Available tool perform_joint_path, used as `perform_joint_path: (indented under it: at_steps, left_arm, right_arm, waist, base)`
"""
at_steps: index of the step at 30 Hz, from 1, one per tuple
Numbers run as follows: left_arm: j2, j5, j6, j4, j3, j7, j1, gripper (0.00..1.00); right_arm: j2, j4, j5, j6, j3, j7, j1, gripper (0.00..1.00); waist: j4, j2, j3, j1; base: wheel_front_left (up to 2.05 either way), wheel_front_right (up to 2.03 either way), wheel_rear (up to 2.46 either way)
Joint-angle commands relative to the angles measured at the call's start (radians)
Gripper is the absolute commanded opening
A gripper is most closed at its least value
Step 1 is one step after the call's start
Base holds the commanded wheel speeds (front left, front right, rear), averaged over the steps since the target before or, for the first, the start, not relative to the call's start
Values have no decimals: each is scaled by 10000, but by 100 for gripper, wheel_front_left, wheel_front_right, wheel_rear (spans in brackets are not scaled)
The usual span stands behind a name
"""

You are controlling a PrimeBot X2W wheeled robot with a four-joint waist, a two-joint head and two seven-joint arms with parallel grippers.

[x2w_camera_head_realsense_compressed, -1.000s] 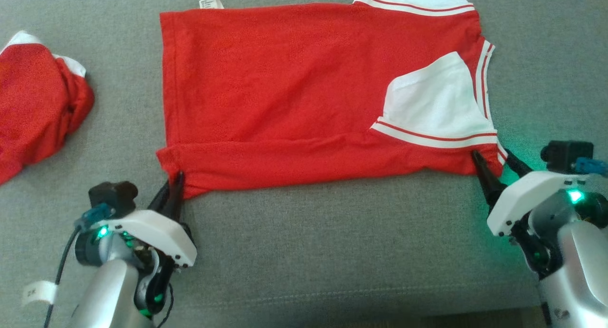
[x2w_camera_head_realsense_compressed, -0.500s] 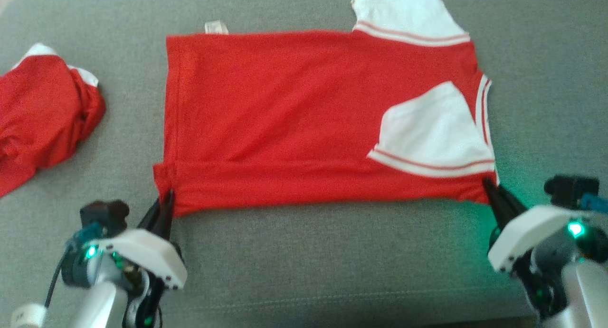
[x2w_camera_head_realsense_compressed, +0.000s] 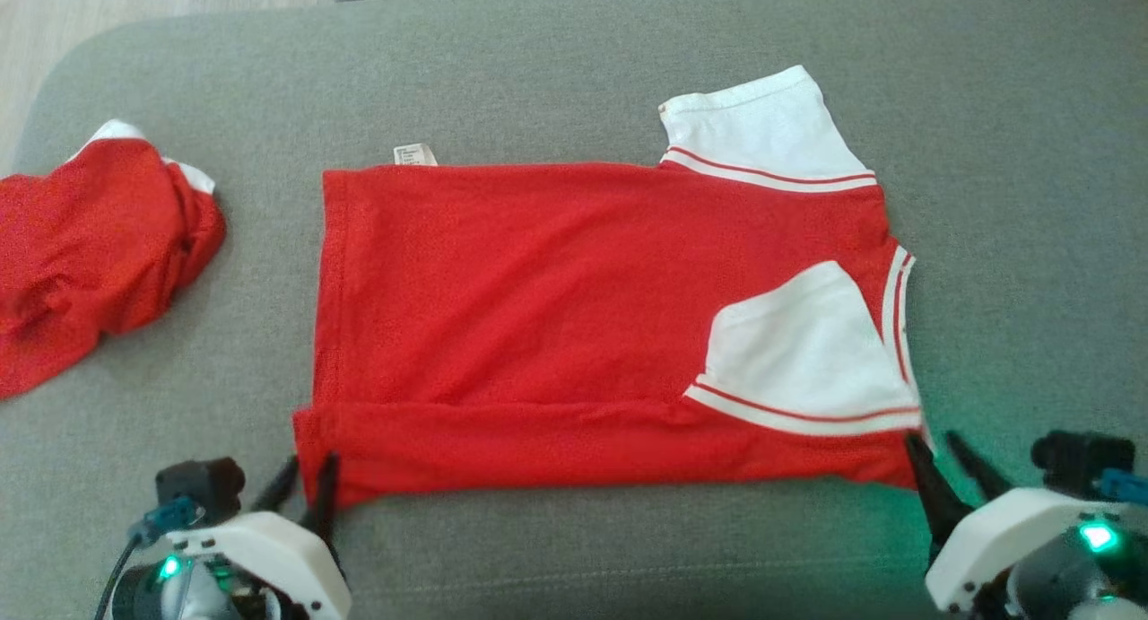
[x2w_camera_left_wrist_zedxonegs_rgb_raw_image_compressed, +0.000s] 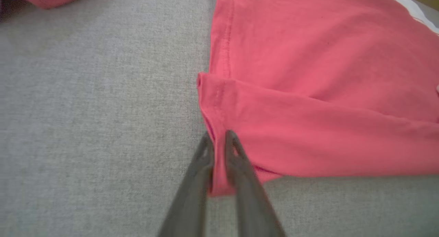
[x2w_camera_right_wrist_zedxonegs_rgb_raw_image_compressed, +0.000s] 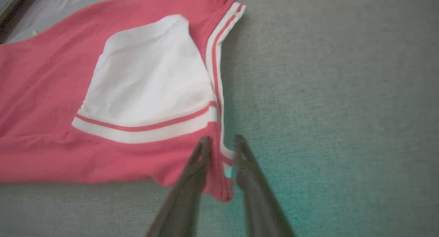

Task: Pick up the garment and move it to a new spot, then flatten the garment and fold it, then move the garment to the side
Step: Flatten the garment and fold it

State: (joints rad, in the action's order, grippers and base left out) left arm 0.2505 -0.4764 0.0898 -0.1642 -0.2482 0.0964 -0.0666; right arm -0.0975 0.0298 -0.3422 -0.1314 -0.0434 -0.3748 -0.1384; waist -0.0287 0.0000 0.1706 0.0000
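**A:** Since you have the head view before you, where is the garment (x2w_camera_head_realsense_compressed: 538, 297)?

**B:** Spread flat on the grey cushion (x2w_camera_head_realsense_compressed: 574, 73), red, with its hem to the robot's left and its collar end to the right. Its near edge is turned over into a narrow folded strip (x2w_camera_head_realsense_compressed: 583, 445). One white sleeve (x2w_camera_head_realsense_compressed: 798, 351) lies folded onto the red body. The other sleeve (x2w_camera_head_realsense_compressed: 762, 131) sticks out past the garment's far edge.

**A:** And the fingers?

**B:** The left gripper (x2w_camera_head_realsense_compressed: 305, 485) is at the garment's near hem corner. Its fingers are slightly apart, and the left wrist view shows the corner's cloth between them. The right gripper (x2w_camera_head_realsense_compressed: 940, 449) is at the near collar corner, fingers also parted, with the striped trim in the gap.

**A:** Anything else around it?

**B:** A small label (x2w_camera_head_realsense_compressed: 414, 154) peeks out at the garment's far hem corner. A crumpled red cloth (x2w_camera_head_realsense_compressed: 90, 243) lies to the garment's left, well apart.
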Motion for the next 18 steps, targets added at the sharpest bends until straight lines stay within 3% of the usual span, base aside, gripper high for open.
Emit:
perform_joint_path:
  at_steps: [1, 9, 18]
  left_arm:
    - [222, 89, 154, 358, 361, -50, 296, 100]
    - [162, 1002, 933, 1169, 503, -1530, 503, 100]
    - [133, 1656, 1250, 2154, 376, -2293, 1221, 100]
  right_arm:
    - [-92, -534, 230, 7, 64, 151, 161, 100]
    - [-38, -1776, 1104, 7, -43, 1546, 408, 100]
    - [-4, -2644, 1638, 7, 62, 2616, 1210, 100]
  waist:
    - [-22, 0, -50, 0]
    - [-94, 0, -333, 0]
    - [-160, 0, -619, 0]
  base:
    - [0, 0, 0]
    - [0, 0, 0]
    - [0, 0, 0]
